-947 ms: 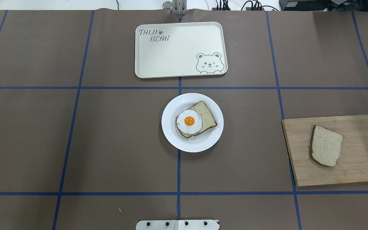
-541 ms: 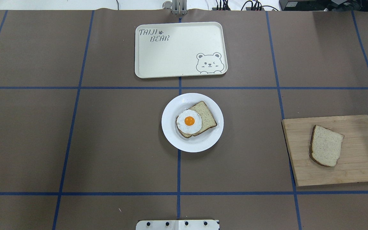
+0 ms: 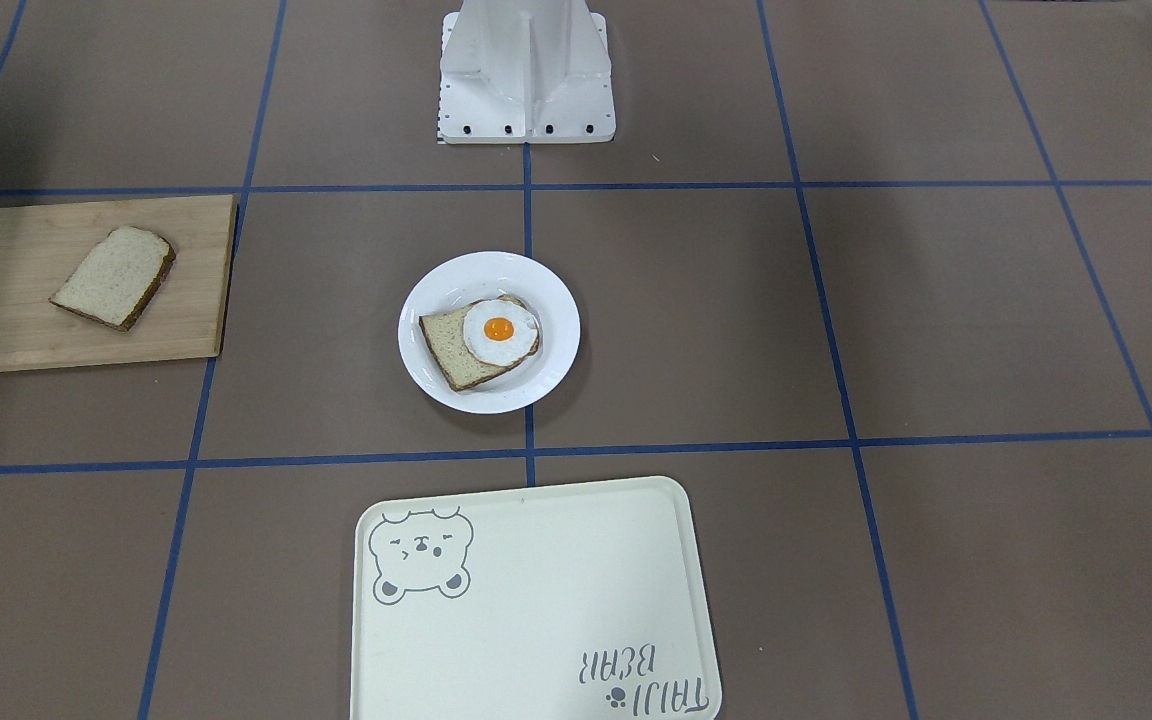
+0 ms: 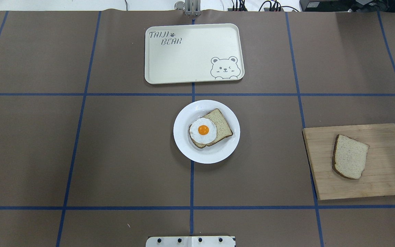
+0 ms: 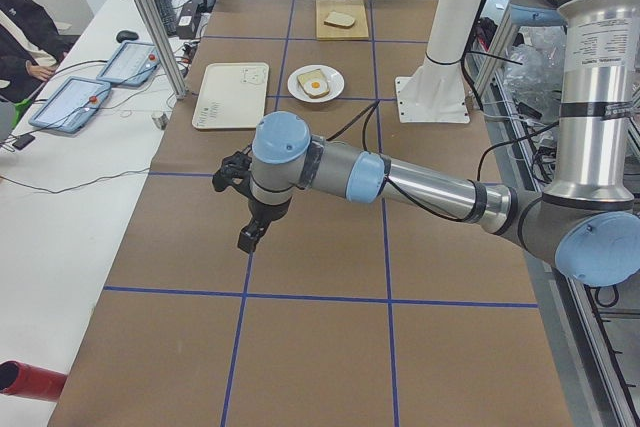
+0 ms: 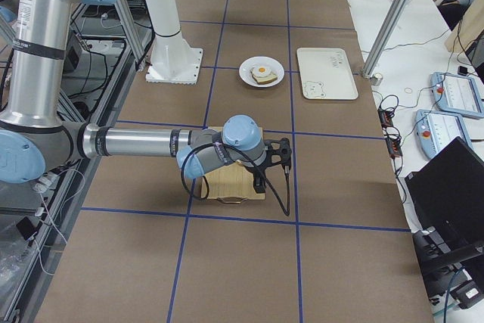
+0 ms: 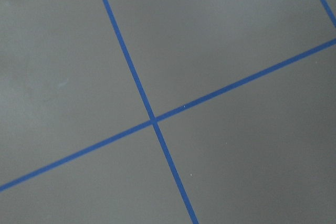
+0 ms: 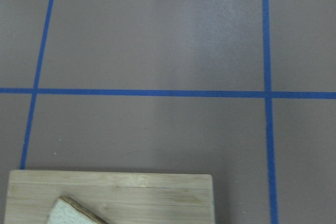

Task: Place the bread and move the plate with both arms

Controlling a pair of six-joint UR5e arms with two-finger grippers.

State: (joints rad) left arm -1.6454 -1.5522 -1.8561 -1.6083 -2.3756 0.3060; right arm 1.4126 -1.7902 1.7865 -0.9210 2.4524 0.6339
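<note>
The right gripper (image 6: 259, 179), open or shut cannot be told, hangs over the board (image 4: 382, 185). The bread (image 4: 350, 156) lies below it, off-centre. It should centre first, then pinch the crusts gently.

bread (image 4: 350, 157) lying flat, white plate (image 4: 180, 137) — well apart

My feeds: bright, even overhead light; shadows soft. Darker patch upper right, overhead view. Slight sheen on plate (image 3: 441, 295) rim. Wrist views softer; pale sheen upper centre, right one.
</note>
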